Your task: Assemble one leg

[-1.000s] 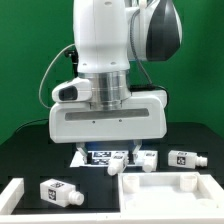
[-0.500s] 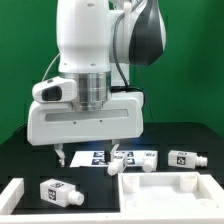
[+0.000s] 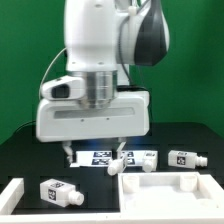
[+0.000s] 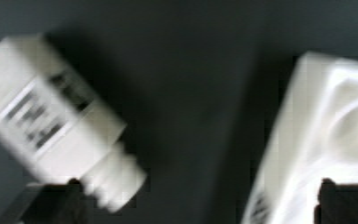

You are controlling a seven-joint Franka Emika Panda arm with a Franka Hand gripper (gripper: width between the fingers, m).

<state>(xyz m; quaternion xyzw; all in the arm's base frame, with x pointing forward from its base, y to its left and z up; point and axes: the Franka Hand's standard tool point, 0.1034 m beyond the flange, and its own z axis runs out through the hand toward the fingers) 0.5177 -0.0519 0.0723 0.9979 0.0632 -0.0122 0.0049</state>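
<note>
My gripper (image 3: pixel 94 154) hangs open and empty above the black table, its fingertips (image 3: pixel 68 153) in front of the marker board (image 3: pixel 100 157). Several white tagged legs lie around. One leg (image 3: pixel 58 192) is at the front of the exterior view's left, and one (image 3: pixel 183 157) is at the right. Two more (image 3: pixel 143 160) lie behind the tabletop (image 3: pixel 165 196). In the wrist view a blurred leg (image 4: pixel 51 100) lies with its stub end toward one dark finger (image 4: pixel 51 205). The tabletop's rim (image 4: pixel 327 120) is by the other finger. My gripper (image 4: pixel 201 205) holds nothing.
A white L-shaped rail (image 3: pixel 10 194) lies at the front of the exterior view's left. The arm's large white body hides the middle of the table behind the gripper. A green backdrop stands behind.
The arm swung toward the exterior view's left, then came back slightly right. The fingers now show below the hand. The gripper stays open and no part has moved.
</note>
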